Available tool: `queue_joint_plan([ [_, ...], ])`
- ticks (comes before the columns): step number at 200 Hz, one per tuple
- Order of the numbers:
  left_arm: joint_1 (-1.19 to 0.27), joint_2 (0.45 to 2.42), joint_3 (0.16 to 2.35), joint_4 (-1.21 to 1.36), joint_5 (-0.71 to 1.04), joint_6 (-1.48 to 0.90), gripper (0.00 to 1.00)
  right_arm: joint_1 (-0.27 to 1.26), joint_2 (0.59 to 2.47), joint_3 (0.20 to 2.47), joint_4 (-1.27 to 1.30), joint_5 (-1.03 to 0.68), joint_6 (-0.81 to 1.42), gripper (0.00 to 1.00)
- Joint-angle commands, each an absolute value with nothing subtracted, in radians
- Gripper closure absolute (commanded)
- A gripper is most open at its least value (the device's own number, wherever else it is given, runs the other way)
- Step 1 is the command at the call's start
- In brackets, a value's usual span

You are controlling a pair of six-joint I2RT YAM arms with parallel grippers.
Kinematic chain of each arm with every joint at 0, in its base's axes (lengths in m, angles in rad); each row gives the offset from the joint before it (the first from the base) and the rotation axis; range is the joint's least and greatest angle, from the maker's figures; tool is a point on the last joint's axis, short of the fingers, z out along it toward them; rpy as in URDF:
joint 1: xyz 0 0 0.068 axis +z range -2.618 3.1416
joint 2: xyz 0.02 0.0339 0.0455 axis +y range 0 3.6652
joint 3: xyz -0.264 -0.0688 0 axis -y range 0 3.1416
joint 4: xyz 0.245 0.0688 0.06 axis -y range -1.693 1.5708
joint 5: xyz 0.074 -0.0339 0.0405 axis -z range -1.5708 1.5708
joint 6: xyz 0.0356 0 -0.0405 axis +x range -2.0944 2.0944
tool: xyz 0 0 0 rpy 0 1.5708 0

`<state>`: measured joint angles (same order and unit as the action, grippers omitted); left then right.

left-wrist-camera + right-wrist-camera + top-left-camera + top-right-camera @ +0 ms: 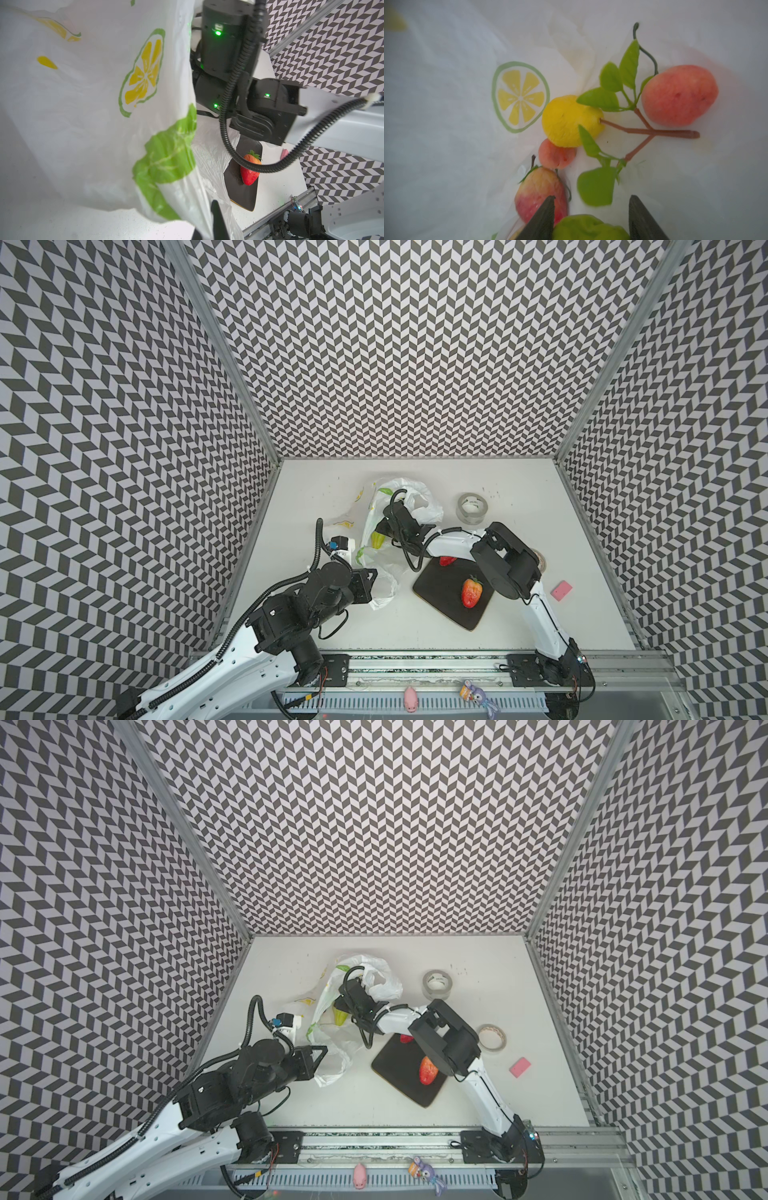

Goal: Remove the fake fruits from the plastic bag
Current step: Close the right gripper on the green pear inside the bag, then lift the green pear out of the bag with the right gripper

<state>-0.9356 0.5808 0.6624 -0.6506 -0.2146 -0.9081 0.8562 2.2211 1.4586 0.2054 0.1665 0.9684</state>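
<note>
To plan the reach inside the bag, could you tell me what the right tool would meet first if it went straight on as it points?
The green pear, already between the fingers of the right tool. Beyond that, probably the broad green leaf, then the plastic bag; depth is unclear.

I count one plastic bag, two tape rolls, one dark board, one pink block, two small toys on the near rail, two strawberries, one half-hidden red piece, one green pear, one yellow pear and two pink round ones.
</note>
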Motion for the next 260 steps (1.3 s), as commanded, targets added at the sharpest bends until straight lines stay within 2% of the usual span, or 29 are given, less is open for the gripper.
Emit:
queue_joint_plan([
  [1, -0.941, 0.563, 0.64, -0.603, -0.272, -0.937, 1.0, 0.868, 2.113, 1.383, 0.32, 0.122, 0.936, 0.57],
  [63, -0.94, 0.602, 0.631, -0.544, -0.294, -0.929, 1.0, 0.879, 1.929, 1.175, 0.382, 0.035, 0.875, 0.58],
  [168, -0.939, 0.633, 0.641, -0.511, -0.33, -0.923, 1.0, 0.9, 1.609, 0.949, 0.337, -0.045, 0.751, 0.59],
  [232, -0.938, 0.636, 0.637, -0.504, -0.337, -0.927, 1.0, 0.916, 1.334, 0.83, 0.238, -0.124, 0.676, 0.59],
  [260, -0.939, 0.637, 0.643, -0.511, -0.341, -0.925, 1.0, 0.929, 1.218, 0.79, 0.121, -0.119, 0.635, 0.58],
])
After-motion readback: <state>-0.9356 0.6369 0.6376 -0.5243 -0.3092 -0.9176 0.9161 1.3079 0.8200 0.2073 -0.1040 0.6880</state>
